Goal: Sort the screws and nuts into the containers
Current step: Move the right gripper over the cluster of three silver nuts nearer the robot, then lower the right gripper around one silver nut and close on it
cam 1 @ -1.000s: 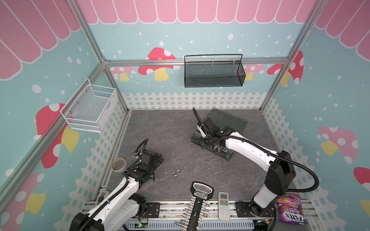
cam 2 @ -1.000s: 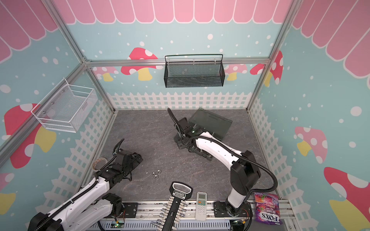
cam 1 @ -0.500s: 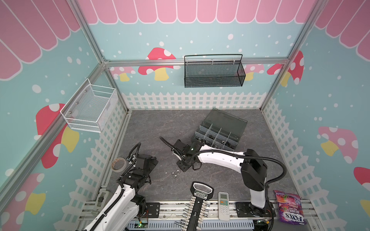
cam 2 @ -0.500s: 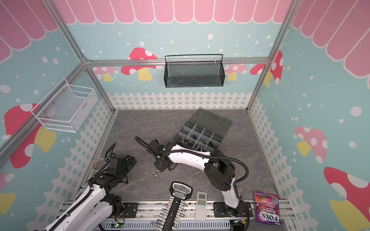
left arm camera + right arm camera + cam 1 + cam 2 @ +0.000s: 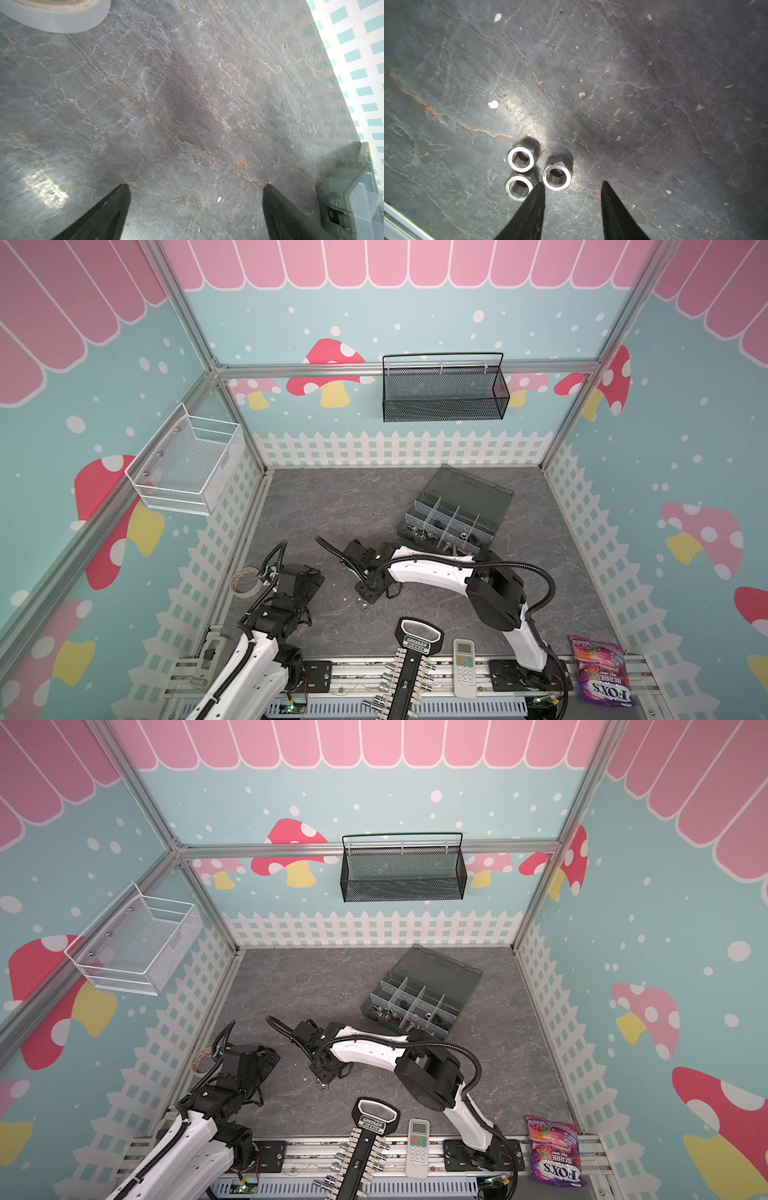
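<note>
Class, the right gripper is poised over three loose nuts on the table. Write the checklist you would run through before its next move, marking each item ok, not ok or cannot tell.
1. Right gripper empty, jaws apart: ok.
2. Target nut centred between the jaws: not ok; it sits close to one fingertip.
3. That fingertip clear of the other two nuts: cannot tell; it looks wedged beside one.
4. Organiser box ready, lid folded back: ok.
5. Left gripper open, over bare table, apart from the right arm: ok.
</note>
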`<move>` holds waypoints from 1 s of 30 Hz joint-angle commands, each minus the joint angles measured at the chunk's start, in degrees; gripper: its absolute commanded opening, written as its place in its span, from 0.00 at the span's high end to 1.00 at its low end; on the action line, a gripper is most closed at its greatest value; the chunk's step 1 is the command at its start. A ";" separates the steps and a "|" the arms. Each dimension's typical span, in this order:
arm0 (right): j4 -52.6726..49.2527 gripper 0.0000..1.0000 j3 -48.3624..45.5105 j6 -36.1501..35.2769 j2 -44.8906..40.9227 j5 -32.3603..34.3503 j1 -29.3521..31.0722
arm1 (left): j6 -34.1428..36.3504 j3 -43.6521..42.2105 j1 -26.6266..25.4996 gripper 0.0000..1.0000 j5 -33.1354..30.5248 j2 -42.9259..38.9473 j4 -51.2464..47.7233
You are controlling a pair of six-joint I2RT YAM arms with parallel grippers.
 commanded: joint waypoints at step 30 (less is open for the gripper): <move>-3.52 0.55 0.40 -1.04 4.70 -0.44 0.16 | -2.00 -0.90 0.87 0.00 1.16 0.96 0.37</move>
